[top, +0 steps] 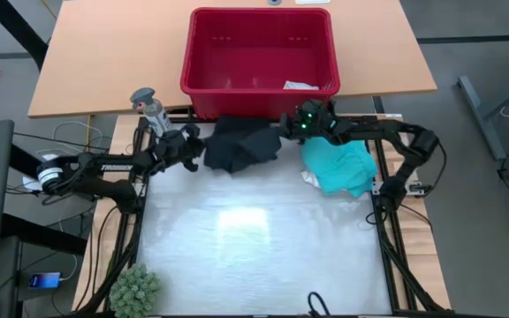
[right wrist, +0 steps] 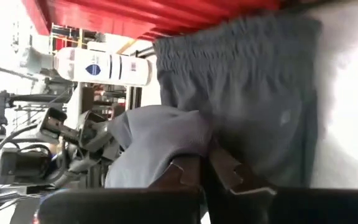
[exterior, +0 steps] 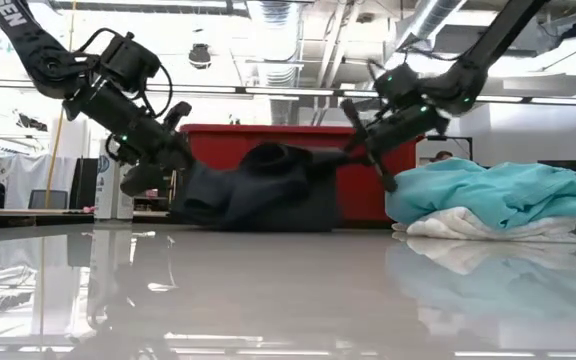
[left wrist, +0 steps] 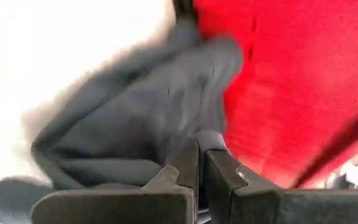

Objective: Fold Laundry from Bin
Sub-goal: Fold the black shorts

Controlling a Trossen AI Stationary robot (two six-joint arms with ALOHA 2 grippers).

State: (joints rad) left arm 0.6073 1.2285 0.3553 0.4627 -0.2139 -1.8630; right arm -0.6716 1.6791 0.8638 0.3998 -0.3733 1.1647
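A dark grey garment [top: 241, 146] with a gathered waistband [right wrist: 229, 50] lies bunched on the table just in front of the red bin [top: 259, 35]. My left gripper [top: 194, 152] is shut on its left end and my right gripper [top: 286, 129] is shut on its right end. A turquoise shirt [top: 341, 166] lies heaped on a white piece [exterior: 468, 225] at the table's right side. A small pale piece [top: 300, 86] rests inside the bin. My left gripper pinches a rolled, ribbed edge [left wrist: 209, 140] of the garment's left end between its two fingers, coming from the table's left and slanting down. That end is raised; the rest sags onto the table [exterior: 253, 215]. My right gripper pinches a bunched fold [right wrist: 182, 140] at the garment's right end between its two fingers, coming from the right and slanting down. The end is held off the table, and the cloth slopes slack down toward the middle [exterior: 298, 170].
A spray bottle [top: 150, 108] stands at the far left, close behind my left arm. A green spiky ball [top: 135, 289] sits at the near left corner. The bin's front wall [exterior: 368, 180] stands right behind the garment. The glossy table stretches toward the near edge [top: 263, 256].
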